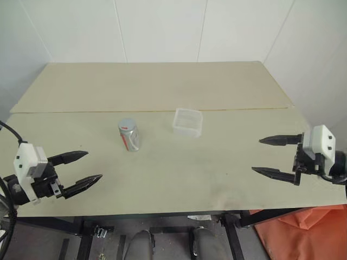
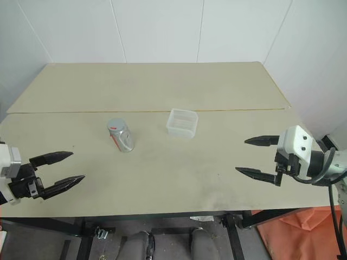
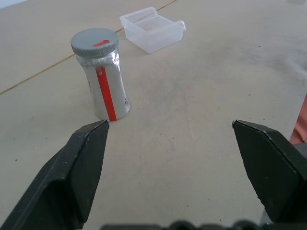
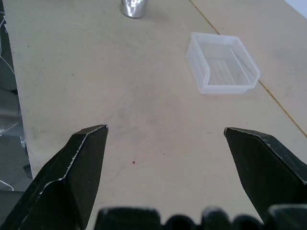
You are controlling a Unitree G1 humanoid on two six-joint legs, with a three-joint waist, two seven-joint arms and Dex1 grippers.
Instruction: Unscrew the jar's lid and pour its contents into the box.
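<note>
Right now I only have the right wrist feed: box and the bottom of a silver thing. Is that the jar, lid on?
Observer: Yes, the jar, upright, with the grey lid in place.
Operator: Left arm anywhere near it?
Observer: No. The left gripper is open and off to the jar's left, nearer the table's front edge, touching nothing.
Operator: How do jar and box sit from the head view?
Observer: The box stands to the jar's right and slightly further back, with bare table between them.

A bare test lab: plain worktable (image 1: 162, 179) boxed by white wall panels (image 1: 162, 27).
</note>
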